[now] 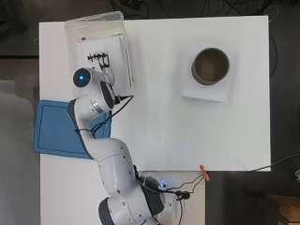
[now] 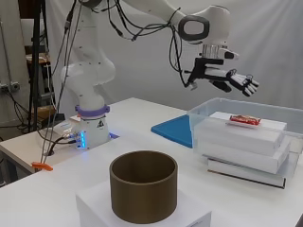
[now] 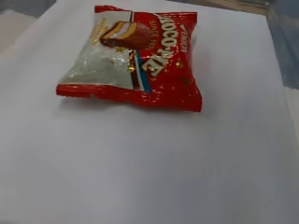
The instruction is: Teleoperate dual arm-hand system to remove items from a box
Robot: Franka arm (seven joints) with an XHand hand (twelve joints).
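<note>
In the side view, at lower centre, I see a brown cylinder (image 2: 143,191) standing on a white block (image 2: 94,203). Right of centre, my hand (image 2: 226,78) hovers in the upper part of the frame, fingers extended and spread wide, holding nothing. Below it, at the right edge, the clear box (image 2: 203,118) contains stacked white slabs (image 2: 246,142). The red snack packet (image 2: 245,120) lies flat on the top slab, apart from the hand.
</note>
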